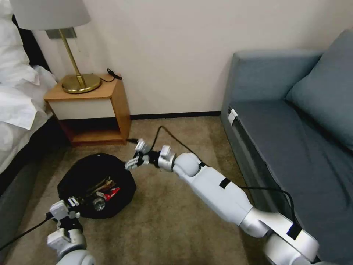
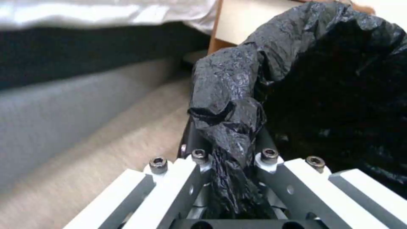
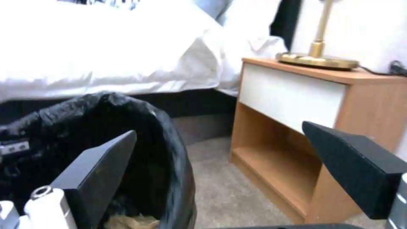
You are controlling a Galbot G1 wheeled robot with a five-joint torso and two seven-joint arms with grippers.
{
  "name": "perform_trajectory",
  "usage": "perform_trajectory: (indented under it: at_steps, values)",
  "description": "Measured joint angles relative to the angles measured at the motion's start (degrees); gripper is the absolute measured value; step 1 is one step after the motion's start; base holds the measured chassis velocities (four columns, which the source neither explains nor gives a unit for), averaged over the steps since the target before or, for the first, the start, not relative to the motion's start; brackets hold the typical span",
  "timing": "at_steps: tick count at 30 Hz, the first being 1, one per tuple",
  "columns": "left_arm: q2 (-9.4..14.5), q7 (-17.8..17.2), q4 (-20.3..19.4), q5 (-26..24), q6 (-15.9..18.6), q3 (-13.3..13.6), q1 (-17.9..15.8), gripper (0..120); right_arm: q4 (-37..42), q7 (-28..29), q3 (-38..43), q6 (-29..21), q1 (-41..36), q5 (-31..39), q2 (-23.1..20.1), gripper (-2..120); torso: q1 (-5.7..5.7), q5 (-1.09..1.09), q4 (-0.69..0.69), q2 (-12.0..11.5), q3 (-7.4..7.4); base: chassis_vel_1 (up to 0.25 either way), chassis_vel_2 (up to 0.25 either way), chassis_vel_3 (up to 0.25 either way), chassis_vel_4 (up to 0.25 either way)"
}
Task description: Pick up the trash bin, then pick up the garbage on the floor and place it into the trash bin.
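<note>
Black plastic liner: glossy and crinkled, it covers the trash bin all round; the white body is hidden under it.
Left arm pose: reaches up from the near left of the head view, wrist bent toward the bin's near rim.
Left gripper: fingers closed on a bunched fold of the black bag at the rim; the fold runs down between the white finger links.
Right arm pose: stretched long and low across the carpet from the near right, forearm white with black bands, a black cable running along it.
Right gripper: jaws spread wide with nothing between them, at the bin's far right rim; in the right wrist view one black finger pad sits over the bin's mouth, the other stands toward the nightstand.
Trash bin position: on the carpet, near the nightstand and beside the bed, well apart from the sofa.
Bin contents: garbage lies inside, with a red-and-white wrapper, a gold-brown piece and a clear bottle end visible; a brown scrap shows at the bottom in the right wrist view.
Labels and writing: no print can be read.
Nightstand top: a brass lamp base.
</note>
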Motion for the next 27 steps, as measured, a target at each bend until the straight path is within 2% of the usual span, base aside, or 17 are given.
perform_trajectory:
  at_steps: [3, 4, 8, 9, 13, 20, 23, 27]
  values:
    - [-1.3, -1.2, -0.3, -5.8, 0.8, -0.1, -1.6, 7, 0.3, -1.2, 3.7, -0.2, -1.1, 1.5, -0.7, 100, 0.00, -0.01, -0.01, 0.0, 0.00, 0.000, 0.000, 0.000, 0.000]
    - [-1.3, -1.2, -0.3, -5.8, 0.8, -0.1, -1.6, 7, 0.3, -1.2, 3.7, -0.2, -1.1, 1.5, -0.7, 100, 0.00, -0.01, -0.01, 0.0, 0.00, 0.000, 0.000, 0.000, 0.000]
    - [-2.7, -3.6, 0.7, -12.0, 2.1, -0.6, -4.6, 7, 0.4, -1.2, 7.6, -0.2, -2.8, 2.8, -1.3, 100, 0.00, 0.00, 0.00, 0.0, 0.00, 0.000, 0.000, 0.000, 0.000]
    - [-2.7, -3.6, 0.7, -12.0, 2.1, -0.6, -4.6, 7, 0.4, -1.2, 7.6, -0.2, -2.8, 2.8, -1.3, 100, 0.00, 0.00, 0.00, 0.0, 0.00, 0.000, 0.000, 0.000, 0.000]
    - [-3.1, -7.0, 3.9, -18.8, 2.6, -1.0, -8.7, 7, 1.7, -0.6, 10.1, 0.1, -5.2, 2.1, -1.7, 100, 0.00, -0.01, -0.01, 0.0, 0.00, 0.000, 0.000, 0.000, 0.000]
    - [-1.7, -8.0, 8.4, -23.6, 3.7, -1.0, -12.3, 7, 4.3, -0.4, 11.4, -0.8, -7.7, 2.0, -2.3, 100, 0.00, 0.00, 0.01, 0.0, 0.00, 0.000, 0.000, 0.000, 0.000]
    - [-1.5, -8.7, 11.0, -24.2, 4.1, -0.4, -14.2, 7, 4.8, -0.5, 12.4, -0.9, -8.4, 2.1, -3.2, 100, 0.00, -0.01, -0.01, 0.0, 0.00, 0.000, 0.000, 0.000, 0.000]
    - [-1.6, -9.1, 12.5, -24.4, 4.5, -0.1, -15.2, 7, 5.2, -0.7, 13.3, -0.9, -9.1, 2.3, -3.8, 100, 0.00, 0.02, 0.00, 0.0, 0.00, 0.000, 0.000, 0.000, 0.000]
